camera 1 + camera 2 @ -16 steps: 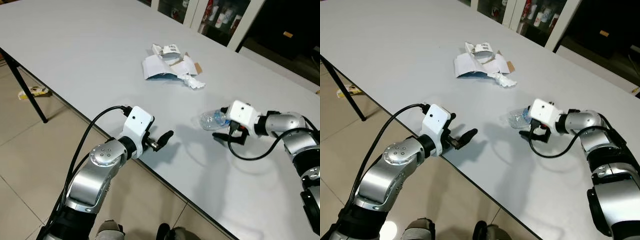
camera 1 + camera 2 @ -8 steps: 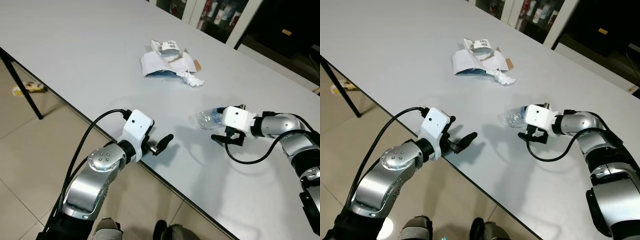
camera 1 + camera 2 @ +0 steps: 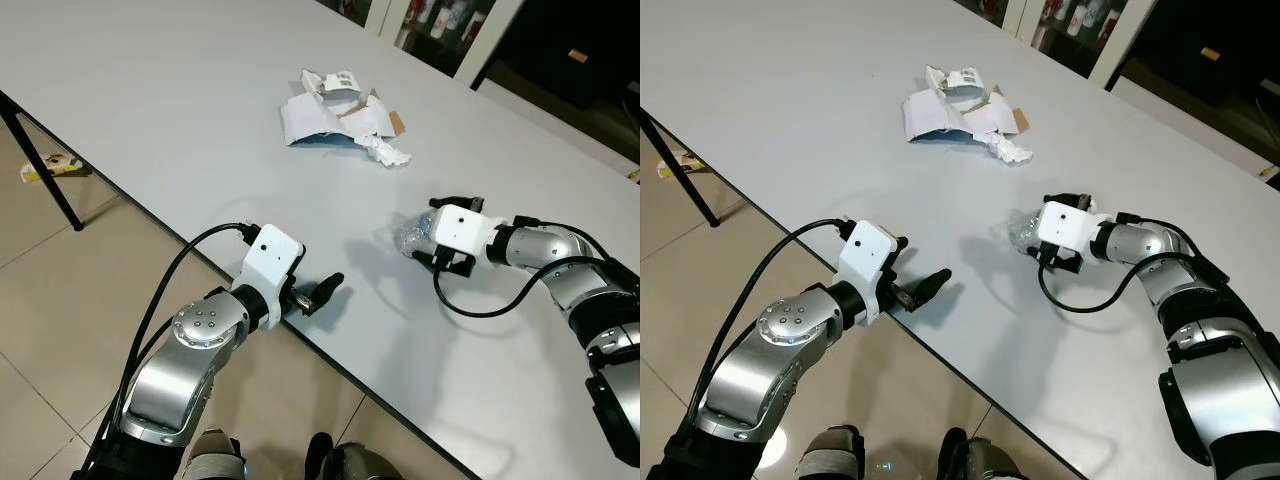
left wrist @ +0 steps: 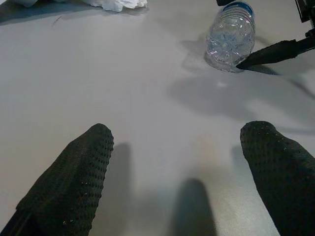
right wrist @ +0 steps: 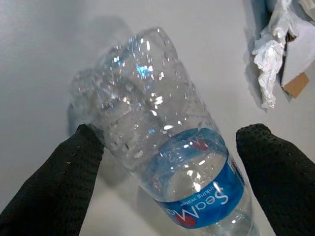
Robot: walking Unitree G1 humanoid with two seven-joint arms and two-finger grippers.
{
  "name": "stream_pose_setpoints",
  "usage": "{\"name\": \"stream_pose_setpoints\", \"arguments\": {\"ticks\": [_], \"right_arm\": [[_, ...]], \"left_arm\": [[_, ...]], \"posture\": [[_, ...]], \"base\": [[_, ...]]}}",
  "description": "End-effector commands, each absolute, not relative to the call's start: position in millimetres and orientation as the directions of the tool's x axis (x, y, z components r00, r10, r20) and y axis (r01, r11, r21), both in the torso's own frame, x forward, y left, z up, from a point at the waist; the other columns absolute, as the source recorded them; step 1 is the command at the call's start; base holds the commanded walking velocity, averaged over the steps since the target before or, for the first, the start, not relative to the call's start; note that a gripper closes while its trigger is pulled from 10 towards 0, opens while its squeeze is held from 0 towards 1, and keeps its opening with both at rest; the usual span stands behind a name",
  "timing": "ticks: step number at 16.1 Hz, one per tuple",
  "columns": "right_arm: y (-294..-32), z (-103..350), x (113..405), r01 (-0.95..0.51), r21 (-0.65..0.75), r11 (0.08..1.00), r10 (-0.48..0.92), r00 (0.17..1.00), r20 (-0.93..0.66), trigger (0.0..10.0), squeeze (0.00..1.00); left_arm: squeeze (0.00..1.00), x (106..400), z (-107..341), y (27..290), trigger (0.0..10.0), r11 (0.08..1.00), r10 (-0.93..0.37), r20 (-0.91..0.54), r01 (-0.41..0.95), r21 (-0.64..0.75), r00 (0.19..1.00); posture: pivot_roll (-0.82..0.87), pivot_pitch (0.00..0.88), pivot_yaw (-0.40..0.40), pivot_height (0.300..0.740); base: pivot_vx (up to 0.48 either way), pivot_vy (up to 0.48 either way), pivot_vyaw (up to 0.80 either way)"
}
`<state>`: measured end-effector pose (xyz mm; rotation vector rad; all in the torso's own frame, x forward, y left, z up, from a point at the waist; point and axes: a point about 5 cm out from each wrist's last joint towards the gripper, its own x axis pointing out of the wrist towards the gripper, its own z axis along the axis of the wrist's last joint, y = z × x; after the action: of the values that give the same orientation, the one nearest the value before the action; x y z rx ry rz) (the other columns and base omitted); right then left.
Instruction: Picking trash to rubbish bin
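Observation:
A crushed clear plastic bottle (image 3: 410, 238) with a blue label lies on its side on the grey table (image 3: 150, 90). My right gripper (image 3: 426, 238) is open around it, one black finger on each side of the bottle (image 5: 162, 147); one finger (image 5: 69, 177) touches its crumpled end. My left gripper (image 3: 322, 293) is open and holds nothing, low over the table's near edge, its fingers (image 4: 74, 172) pointing toward the bottle (image 4: 230, 37). Farther back lies a heap of torn paper and cardboard (image 3: 335, 115) with a white tissue wad (image 3: 388, 153).
A black table leg (image 3: 45, 170) stands at the left over a tiled floor, with a wrapper (image 3: 45, 165) lying on the floor beside it. Dark glass-fronted cabinets (image 3: 440, 25) stand behind the table's far edge.
My right gripper has slid toward the bottle, and its fingers now stand on both sides of it. The left arm has barely moved. The camera has shifted slightly.

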<state>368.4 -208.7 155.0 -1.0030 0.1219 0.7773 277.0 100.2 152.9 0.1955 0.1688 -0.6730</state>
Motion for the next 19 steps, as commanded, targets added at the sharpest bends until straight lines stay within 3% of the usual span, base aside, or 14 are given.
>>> {"name": "stream_pose_setpoints", "arguments": {"ticks": [1,4,5,6,8,10,19], "right_arm": [[-221.9,148.5,364.9,-0.647,-0.698,0.308,0.487,0.737,-0.469,10.0,0.00],[-226.8,132.7,356.8,-0.699,-0.666,0.259,0.469,0.694,-0.546,10.0,0.00],[-227.4,127.9,354.4,-0.717,-0.650,0.252,0.468,0.678,-0.567,1.7,0.00],[-226.4,122.7,351.8,-0.738,-0.627,0.248,0.476,0.657,-0.585,0.0,0.00],[-225.8,120.4,350.6,-0.747,-0.619,0.243,0.479,0.647,-0.593,0.0,0.00],[-223.4,108.4,342.9,-0.795,-0.568,0.210,0.498,0.587,-0.638,0.0,0.00],[-222.4,93.9,332.9,-0.826,-0.531,0.189,0.511,0.545,-0.665,0.0,0.00]], "left_arm": [[0.00,273.3,156.2,94.4,10.0,0.752,-0.620,-0.204,0.648,0.119,0.758],[0.00,273.1,157.1,95.3,10.0,0.750,-0.622,-0.204,0.650,0.122,0.756],[0.00,272.9,157.2,95.7,10.0,0.750,-0.622,-0.206,0.650,0.124,0.756],[0.00,272.3,157.0,96.0,10.0,0.749,-0.621,-0.208,0.650,0.125,0.756],[0.00,271.9,156.8,96.0,10.0,0.749,-0.621,-0.209,0.650,0.125,0.756],[0.00,270.8,156.4,95.4,10.0,0.752,-0.619,-0.209,0.648,0.120,0.757],[0.00,270.4,156.0,91.9,10.0,0.750,-0.625,-0.204,0.652,0.112,0.754]], "posture": [[0.32,0.230,-0.199,0.740],[0.33,0.234,-0.197,0.740],[0.33,0.236,-0.197,0.740],[0.33,0.238,-0.198,0.740],[0.33,0.238,-0.198,0.740],[0.33,0.242,-0.208,0.740],[0.33,0.239,-0.214,0.740]], "base": [[0.000,0.000,0.00],[0.000,0.000,0.00],[0.000,0.000,0.00],[0.000,0.000,0.00],[0.000,0.000,0.00],[0.000,0.000,0.00],[0.000,0.000,0.00]]}}
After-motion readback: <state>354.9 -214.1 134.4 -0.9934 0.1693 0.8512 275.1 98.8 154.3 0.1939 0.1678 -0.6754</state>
